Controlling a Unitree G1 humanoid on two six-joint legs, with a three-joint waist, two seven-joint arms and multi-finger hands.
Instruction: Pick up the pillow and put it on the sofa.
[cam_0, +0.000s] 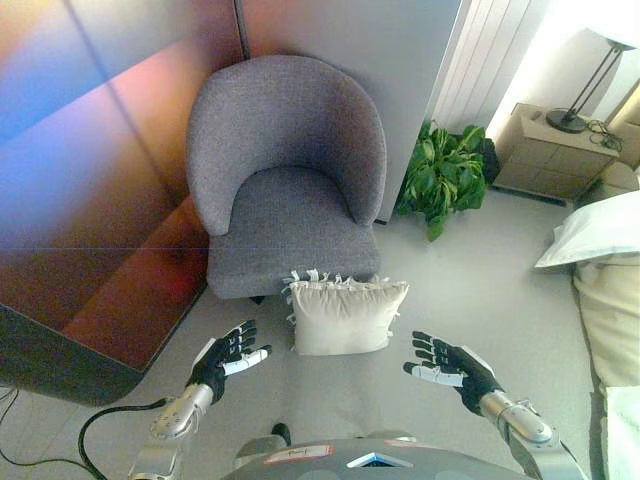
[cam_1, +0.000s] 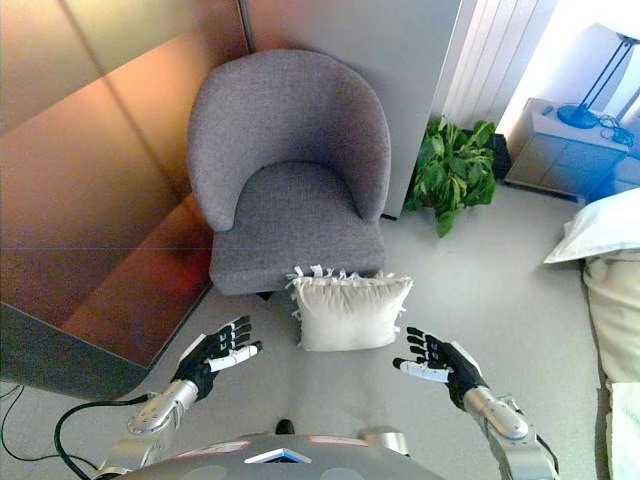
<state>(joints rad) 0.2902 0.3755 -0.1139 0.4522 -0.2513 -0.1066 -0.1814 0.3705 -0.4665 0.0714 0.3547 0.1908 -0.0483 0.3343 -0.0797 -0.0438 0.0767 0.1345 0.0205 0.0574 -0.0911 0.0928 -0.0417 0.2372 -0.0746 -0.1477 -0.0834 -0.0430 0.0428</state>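
Note:
A cream pillow (cam_0: 343, 314) with fringed edges stands on the floor, leaning against the front of a grey round-backed armchair (cam_0: 288, 170). My left hand (cam_0: 229, 357) is open, low and to the left of the pillow, a short gap away. To the pillow's right, my right hand (cam_0: 450, 366) is also open, fingers pointing inward toward it. Neither hand touches the pillow. The armchair's seat (cam_1: 298, 220) holds nothing.
A dark wall panel (cam_0: 90, 200) runs along the left. A green potted plant (cam_0: 443, 175) stands right of the chair, with a bedside cabinet and lamp (cam_0: 560, 140) behind. A bed with white pillows (cam_0: 600, 240) fills the right edge.

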